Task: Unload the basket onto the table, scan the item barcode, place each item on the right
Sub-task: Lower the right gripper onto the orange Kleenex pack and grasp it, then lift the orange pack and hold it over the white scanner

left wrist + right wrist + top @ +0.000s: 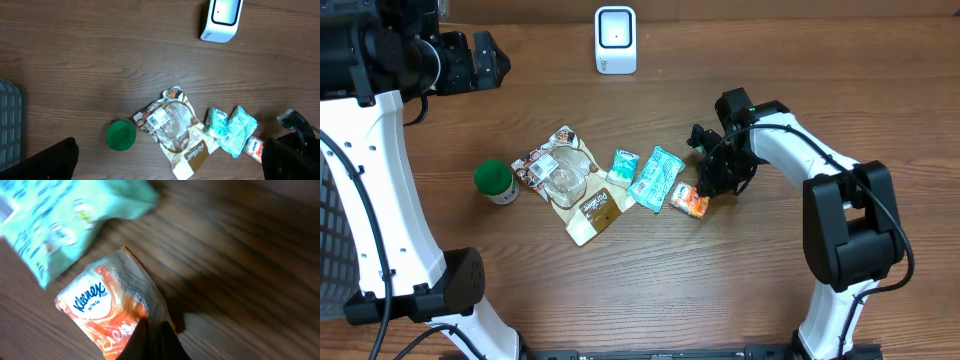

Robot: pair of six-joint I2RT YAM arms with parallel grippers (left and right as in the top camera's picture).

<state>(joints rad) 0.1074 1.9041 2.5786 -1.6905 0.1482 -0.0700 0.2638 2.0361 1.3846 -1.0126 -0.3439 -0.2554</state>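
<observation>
Overhead, start at the near side of the cluster. The orange tissue pack (690,203) lies flat on the table (740,290), roughly midway between the near and far edges and a little right of centre. Your right tool (712,188) is down at the pack's right end. The right wrist view shows its dark fingertips (150,342) clenched together on the edge of the wrapper, so it is grasping the pack, which faces up with its white Kleenex label showing.

Just beside the pack's left end sits a larger teal pack (657,177), with a small teal packet (623,166) next to it. Left of those is a brown pouch (570,185) with a clear front, lying at an angle. A green-lidded tub (495,182) stands just beside the pouch on the side toward the left edge. A grey basket (332,235) shows at the left edge.

Farther back, the white scanner (615,40) stands near the middle of the far edge, well apart from the goods.

Your left tool (485,58) hangs over the far left corner. It is released, its fingers (55,160) spread wide in the left wrist view and holding nothing.
</observation>
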